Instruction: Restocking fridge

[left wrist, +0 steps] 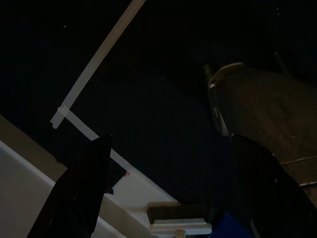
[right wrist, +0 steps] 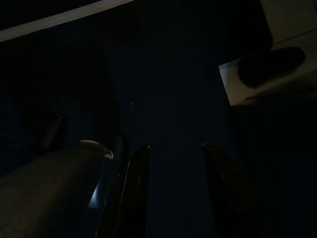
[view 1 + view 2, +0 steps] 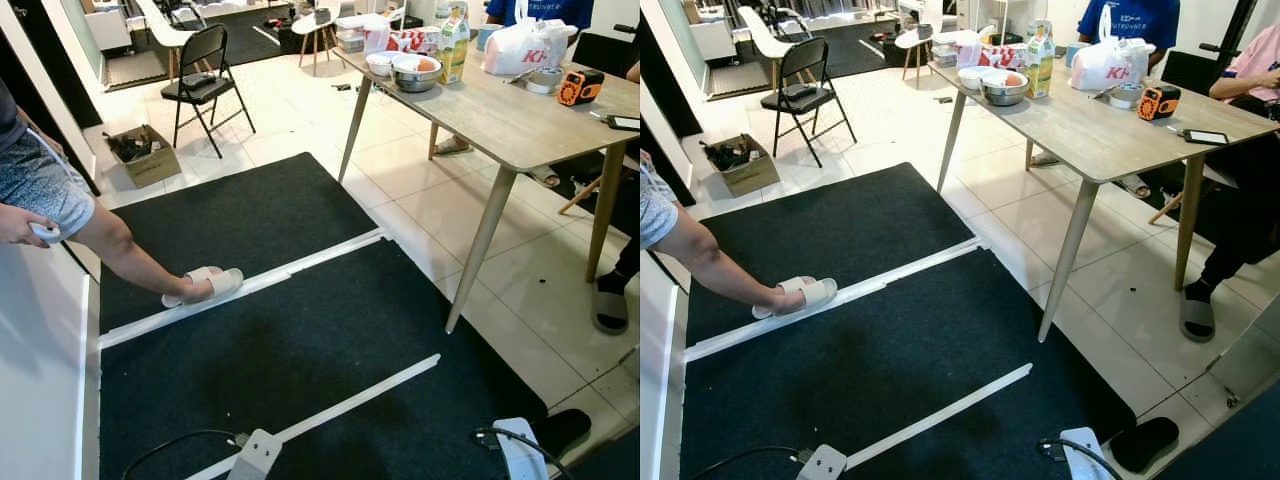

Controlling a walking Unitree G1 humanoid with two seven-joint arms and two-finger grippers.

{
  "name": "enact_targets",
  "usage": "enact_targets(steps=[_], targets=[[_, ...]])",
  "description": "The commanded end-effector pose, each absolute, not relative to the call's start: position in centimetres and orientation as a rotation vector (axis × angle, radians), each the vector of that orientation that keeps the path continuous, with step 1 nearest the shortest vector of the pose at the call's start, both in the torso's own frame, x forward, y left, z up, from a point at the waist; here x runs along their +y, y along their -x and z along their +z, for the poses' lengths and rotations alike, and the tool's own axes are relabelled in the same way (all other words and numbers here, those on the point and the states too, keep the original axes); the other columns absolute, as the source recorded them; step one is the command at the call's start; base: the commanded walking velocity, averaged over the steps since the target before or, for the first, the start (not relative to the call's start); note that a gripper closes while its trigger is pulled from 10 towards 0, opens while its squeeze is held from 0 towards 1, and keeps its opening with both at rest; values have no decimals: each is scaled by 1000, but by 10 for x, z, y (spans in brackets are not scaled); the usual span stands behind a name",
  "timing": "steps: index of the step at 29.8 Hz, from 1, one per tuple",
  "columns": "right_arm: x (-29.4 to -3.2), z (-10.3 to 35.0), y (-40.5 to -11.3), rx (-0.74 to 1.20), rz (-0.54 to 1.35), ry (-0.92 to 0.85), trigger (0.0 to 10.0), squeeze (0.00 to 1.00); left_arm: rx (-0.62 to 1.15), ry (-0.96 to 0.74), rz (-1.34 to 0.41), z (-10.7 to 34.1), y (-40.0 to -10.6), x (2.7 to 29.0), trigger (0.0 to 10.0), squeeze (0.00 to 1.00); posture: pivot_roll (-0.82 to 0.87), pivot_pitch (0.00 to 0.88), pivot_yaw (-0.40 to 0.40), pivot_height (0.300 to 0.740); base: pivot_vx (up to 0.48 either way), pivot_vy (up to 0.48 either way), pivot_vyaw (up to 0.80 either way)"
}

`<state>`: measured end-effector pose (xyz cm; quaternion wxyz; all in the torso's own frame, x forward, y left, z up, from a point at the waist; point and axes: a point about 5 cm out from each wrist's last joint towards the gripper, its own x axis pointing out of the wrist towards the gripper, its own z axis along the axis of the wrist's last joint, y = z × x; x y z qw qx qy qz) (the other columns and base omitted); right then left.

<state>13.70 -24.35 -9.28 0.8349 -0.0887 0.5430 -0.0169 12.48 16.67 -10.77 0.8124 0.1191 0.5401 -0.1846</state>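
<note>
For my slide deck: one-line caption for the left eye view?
Wooden table with food beside a black mat, a person's slippered foot on it.

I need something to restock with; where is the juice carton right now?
The juice carton stands upright on the far end of the wooden table, ahead to the robot's right, beside the metal bowl and the white plastic bag.

Both head eyes look forward and down from standing height across the black mat (image 3: 300,360) toward the surface (image 3: 1110,125), sharing nearly all of it. Each wrist camera looks along its pincer, close above that dark mat and its white tape (image 1: 99,57).
</note>
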Motion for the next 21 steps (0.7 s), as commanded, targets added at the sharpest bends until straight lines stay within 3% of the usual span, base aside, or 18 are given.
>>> enact_targets(steps=[1, 21], targets=[[-242, -93, -138, 1144, -42, 167, 10000, 0, 1246, -237, -433, -115, -103, 163, 10000, 0, -16, 0, 24, 740, 266, 0, 0], [-247, -91, -139, 1141, -59, 163, 10000, 0, 1258, -215, -432, -115, -101, 159, 10000, 0, -29, 0, 17, 740, 317, 0, 0]])
